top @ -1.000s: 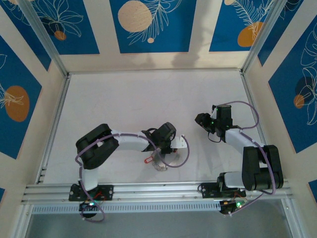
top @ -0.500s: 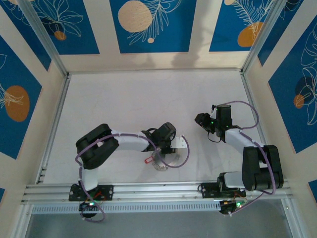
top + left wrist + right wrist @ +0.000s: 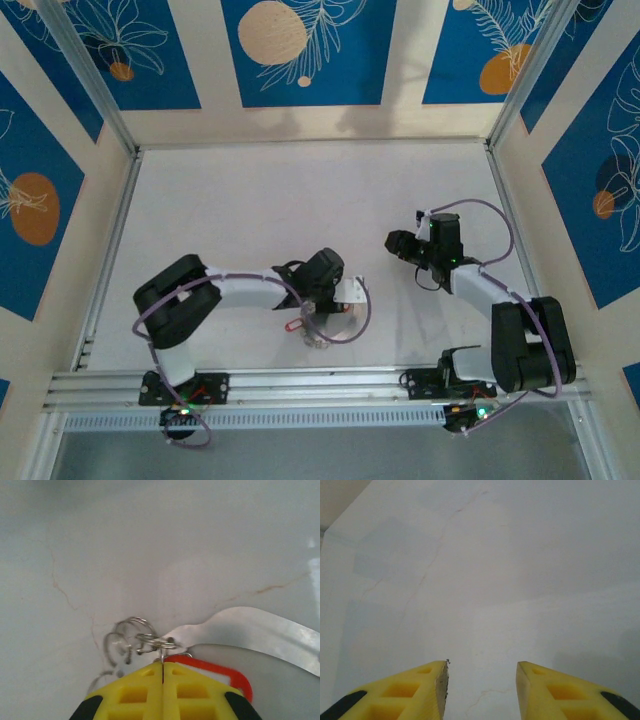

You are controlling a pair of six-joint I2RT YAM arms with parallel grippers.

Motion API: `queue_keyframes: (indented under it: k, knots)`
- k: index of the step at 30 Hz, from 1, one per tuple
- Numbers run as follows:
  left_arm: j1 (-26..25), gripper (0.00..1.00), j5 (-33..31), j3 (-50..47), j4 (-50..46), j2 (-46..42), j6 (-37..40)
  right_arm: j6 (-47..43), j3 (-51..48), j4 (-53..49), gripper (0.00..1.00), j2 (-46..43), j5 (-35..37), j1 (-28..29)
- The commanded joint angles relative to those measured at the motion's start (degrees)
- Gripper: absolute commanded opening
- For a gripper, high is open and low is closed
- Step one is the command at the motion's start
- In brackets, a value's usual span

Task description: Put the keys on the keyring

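The left gripper [image 3: 163,666] is squeezed tight shut, with a thin bit of silver wire from the bunch of keys [image 3: 131,639] nipped at its tips and a red tag [image 3: 222,672] lying right beside them. Just past the tips, the keyring [image 3: 250,627] touches the bunch and curves off to one side. Farther out, the right gripper [image 3: 481,672] is partly open above the white table [image 3: 520,555], holding nothing.

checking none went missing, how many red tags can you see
2. One red tag sits right beside the left gripper, against its closed tips, near a cluster of small wire rings; the other lies apart from it, to the left. More may be hidden under the gripper.
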Motion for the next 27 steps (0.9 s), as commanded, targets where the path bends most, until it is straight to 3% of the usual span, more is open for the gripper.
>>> queue_keyframes:
  k: [1,4,11,15,18,24,27]
  knots:
    - [2.9,0.00,6.6,-1.2,-2.5,-5.7,2.6,-9.4,-3.0,9.1,0.42,-2.5,-0.1,2.2]
    - [5.4,0.00,9.9,-2.4,-3.7,-8.7,3.6,-13.0,-5.7,17.1,0.42,-2.2,-1.5,4.3]
    - [8.9,0.00,16.8,-3.9,-6.8,-12.6,7.1,-24.5,-5.3,25.2,0.44,1.8,-7.3,9.7]
    - [10.1,0.00,18.4,-3.7,-10.4,-15.7,9.3,-31.9,-4.0,28.4,0.45,3.8,-17.0,10.4]
    - [11.2,0.00,19.3,-3.4,-13.4,-18.4,10.8,-38.7,-1.6,23.1,0.47,2.0,-25.4,11.0]
    - [13.3,0.00,21.5,-3.7,-17.4,-23.1,13.5,-61.8,2.3,2.8,0.52,-2.8,-30.6,12.6]
    - [14.0,0.00,21.9,-3.9,-18.5,-24.3,14.1,-67.4,1.2,3.1,0.52,-3.2,-35.9,12.7]
